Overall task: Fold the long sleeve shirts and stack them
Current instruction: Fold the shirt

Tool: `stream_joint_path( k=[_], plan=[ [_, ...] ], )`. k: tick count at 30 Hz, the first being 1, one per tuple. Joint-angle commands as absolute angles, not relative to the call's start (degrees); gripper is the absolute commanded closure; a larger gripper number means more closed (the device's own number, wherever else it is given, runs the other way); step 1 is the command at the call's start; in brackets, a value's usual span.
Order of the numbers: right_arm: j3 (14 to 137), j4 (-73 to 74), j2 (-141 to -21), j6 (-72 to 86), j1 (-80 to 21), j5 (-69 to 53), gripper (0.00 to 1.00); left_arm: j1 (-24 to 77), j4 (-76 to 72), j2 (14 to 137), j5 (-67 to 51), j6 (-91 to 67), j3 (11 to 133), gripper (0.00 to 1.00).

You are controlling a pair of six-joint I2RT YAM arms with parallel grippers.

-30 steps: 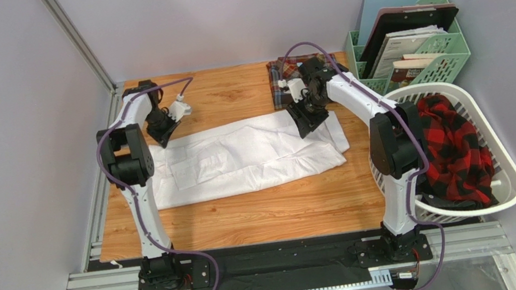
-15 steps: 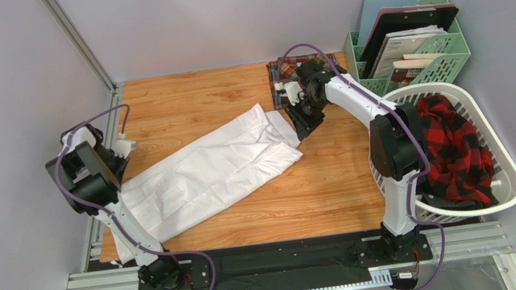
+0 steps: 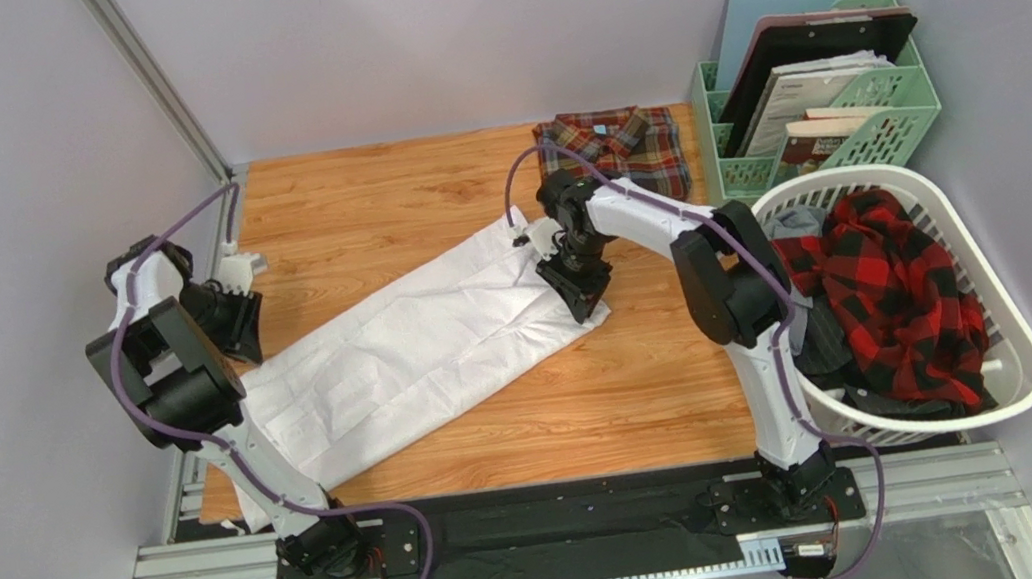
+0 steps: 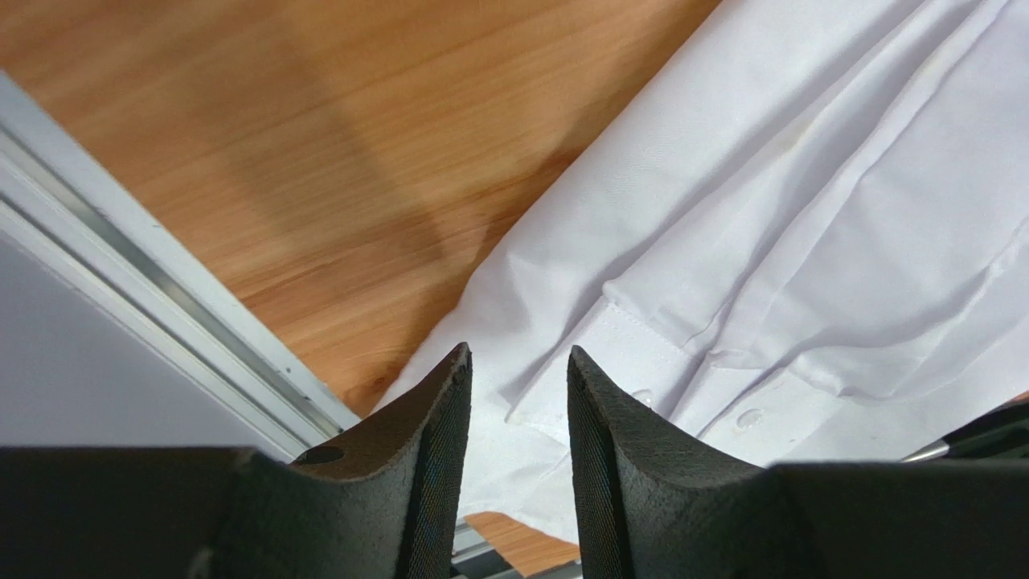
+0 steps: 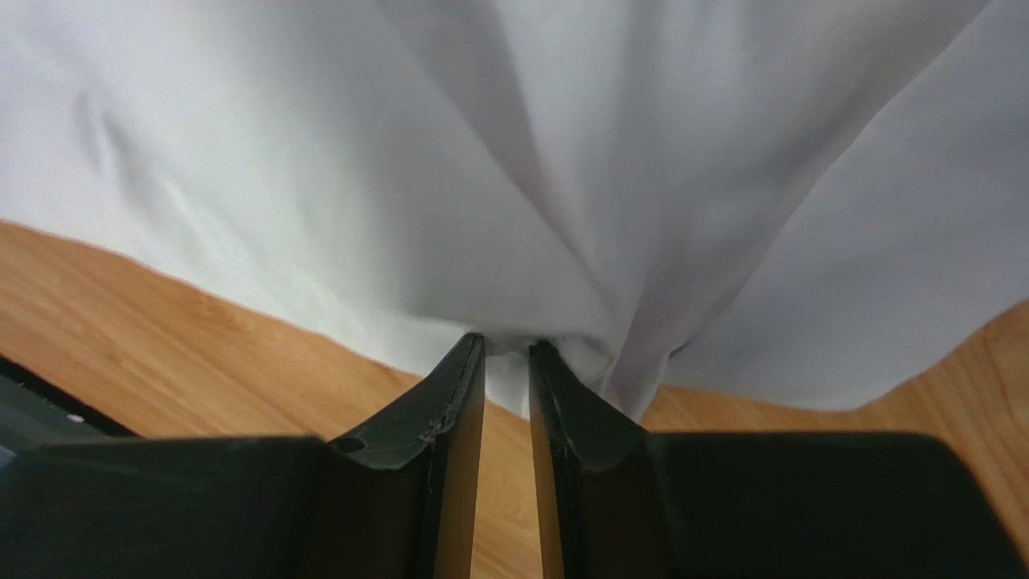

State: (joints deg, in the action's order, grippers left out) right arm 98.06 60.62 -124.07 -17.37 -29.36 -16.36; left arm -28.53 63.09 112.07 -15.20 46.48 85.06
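Observation:
The white long sleeve shirt lies flat in a diagonal strip from the near left to the middle of the table. My left gripper hovers over its left end by the table's left edge. In the left wrist view this gripper is open and empty, with the shirt's sleeve cuff below. My right gripper sits at the shirt's right end. In the right wrist view its jaws pinch bunched white cloth at the tips. The plaid shirt lies folded at the back.
A white laundry basket at the right holds a red and black checked garment. A green organiser with folders stands at the back right. A metal rail runs along the table's left edge.
The white shirt swung from lying across the table to a diagonal, its left end dragged nearer. My left gripper opened and let it go. The right gripper moved left and narrowed onto the cloth.

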Motion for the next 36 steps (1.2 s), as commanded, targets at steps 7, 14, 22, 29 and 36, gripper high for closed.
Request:
stream_joint_path(
  k=[7, 14, 22, 29, 36],
  plan=[
    [114.77, 59.24, -137.19, -21.09, -31.29, -4.58, 0.76, -28.48, 60.56, 105.39, -23.46, 42.19, 87.80, 0.58],
    [133.40, 51.98, -148.43, -24.87, -31.55, 7.80, 0.78, -28.30, 61.26, 105.82, -25.84, 41.39, 88.07, 0.58],
    [144.05, 30.60, -157.42, -33.66, -29.88, 20.74, 0.69, -26.98, 61.52, 102.58, -24.34, 43.59, 84.29, 0.58],
    [127.47, 28.30, -134.41, -21.11, -30.14, -3.04, 0.55, -26.46, 60.82, 99.14, -26.19, 44.39, 80.51, 0.58],
    [120.42, 39.81, -128.58, -15.04, -36.02, -13.53, 0.60, -25.84, 60.12, 98.44, -27.51, 42.54, 80.16, 0.58]
  ],
)
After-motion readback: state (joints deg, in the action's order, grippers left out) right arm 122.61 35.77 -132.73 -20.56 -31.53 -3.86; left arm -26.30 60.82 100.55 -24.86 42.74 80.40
